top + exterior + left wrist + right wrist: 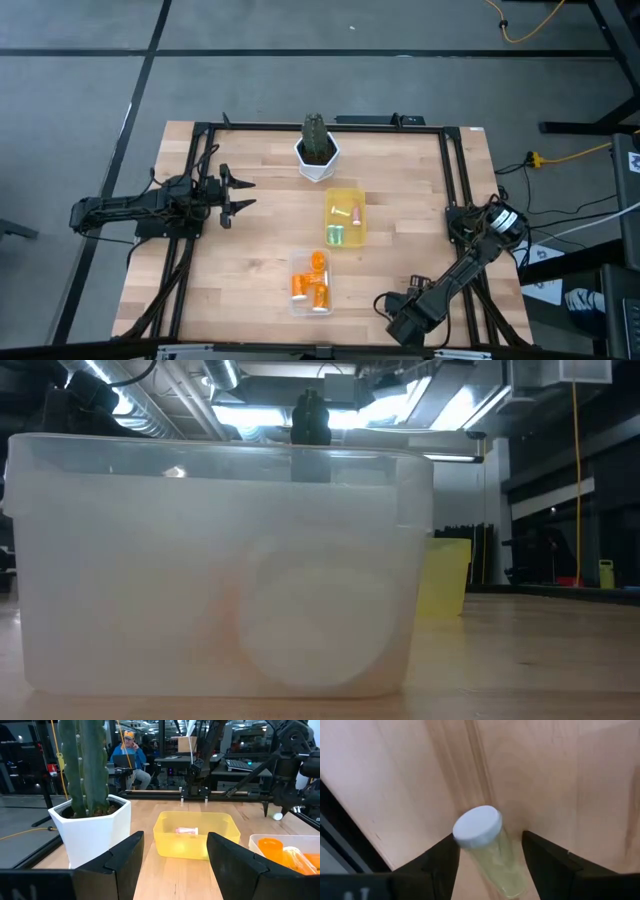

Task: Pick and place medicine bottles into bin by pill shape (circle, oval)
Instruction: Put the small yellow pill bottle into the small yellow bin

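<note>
A pale green vial with a white cap lies on its side on the wooden table. My right gripper is open near the table's front edge, with one finger on each side of the vial, and a gap shows beside one finger. In the high view the gripper hides this vial. The yellow bin holds a pink vial and green vials. The clear bin holds several orange vials. My left gripper is open and empty at the table's left, level and pointing toward the bins.
A white pot with a cactus stands at the far middle, behind the yellow bin. The clear bin's wall fills the low view, with the yellow bin behind it. A black frame runs round the table. A person sits beyond the table.
</note>
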{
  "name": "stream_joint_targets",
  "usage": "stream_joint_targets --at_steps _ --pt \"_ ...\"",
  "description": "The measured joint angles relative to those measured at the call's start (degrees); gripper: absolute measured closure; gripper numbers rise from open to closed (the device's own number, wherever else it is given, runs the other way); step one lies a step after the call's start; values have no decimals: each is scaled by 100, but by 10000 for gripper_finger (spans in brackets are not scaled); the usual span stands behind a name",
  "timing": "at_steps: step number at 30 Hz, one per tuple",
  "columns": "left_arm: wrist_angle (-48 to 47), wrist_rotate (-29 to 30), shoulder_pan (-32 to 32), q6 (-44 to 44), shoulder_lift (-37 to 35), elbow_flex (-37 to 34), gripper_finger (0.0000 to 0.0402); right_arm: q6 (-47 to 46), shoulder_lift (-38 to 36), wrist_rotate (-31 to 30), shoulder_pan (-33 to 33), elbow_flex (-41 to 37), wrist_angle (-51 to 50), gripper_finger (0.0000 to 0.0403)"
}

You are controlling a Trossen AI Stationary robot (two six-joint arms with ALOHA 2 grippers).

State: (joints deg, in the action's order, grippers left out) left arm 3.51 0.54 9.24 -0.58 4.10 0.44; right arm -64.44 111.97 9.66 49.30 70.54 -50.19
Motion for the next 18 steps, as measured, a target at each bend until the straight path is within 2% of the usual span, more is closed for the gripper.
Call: stream_joint_targets --at_steps 4,8,15,18 --pt "0 2 0 0 1 1 190 1 -9 8 -8 -26 11 202" --pt "0 2 1 0 0 -1 190 46 23 -105 -136 111 -287 244" --pt "2 2 -1 -3 0 1 190 53 24 -1269 -631 634 -1781 326" --pt "3 0 0 -6 0 0 190 48 24 -1987 -847 1041 -2562 332"
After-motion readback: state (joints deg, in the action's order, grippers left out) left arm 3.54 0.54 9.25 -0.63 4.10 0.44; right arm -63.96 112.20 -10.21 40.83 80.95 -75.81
